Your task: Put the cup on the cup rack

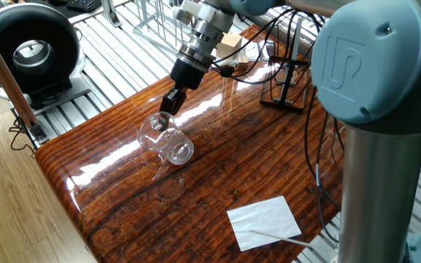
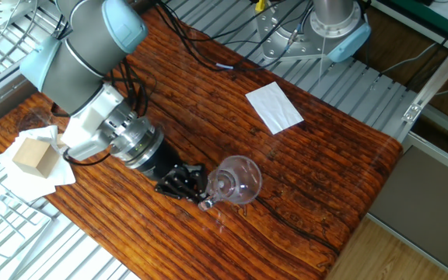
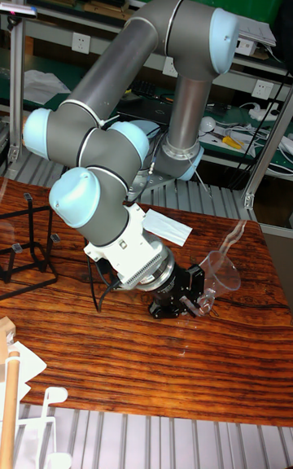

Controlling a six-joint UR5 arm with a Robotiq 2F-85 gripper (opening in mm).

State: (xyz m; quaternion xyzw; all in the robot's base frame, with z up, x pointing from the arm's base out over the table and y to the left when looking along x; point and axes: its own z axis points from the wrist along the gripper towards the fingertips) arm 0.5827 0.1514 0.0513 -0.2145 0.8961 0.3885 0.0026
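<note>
The cup [image 1: 164, 139], clear with a thick base, is tilted over above the wooden table, its mouth toward the table's left edge and its base [image 1: 180, 151] low. My gripper [image 1: 164, 119] grips its handle from the side. In the other fixed view the cup [image 2: 237, 181] leans away from the gripper [image 2: 198, 185]. The tall fixed view shows the cup [image 3: 220, 271] tipped just beyond the gripper [image 3: 200, 296]. The cup rack [image 1: 286, 82], black thin wire, stands at the table's far side, well apart; it also shows as the cup rack [image 3: 28, 245] at the left.
A white napkin [image 1: 264, 221] lies near the table's front right edge. A wooden block [image 2: 35, 154] rests on paper behind the arm. A silver wire rack [image 1: 152, 18] and a black round device [image 1: 28, 47] sit off the table. Black cables [image 1: 309, 139] trail across the right side.
</note>
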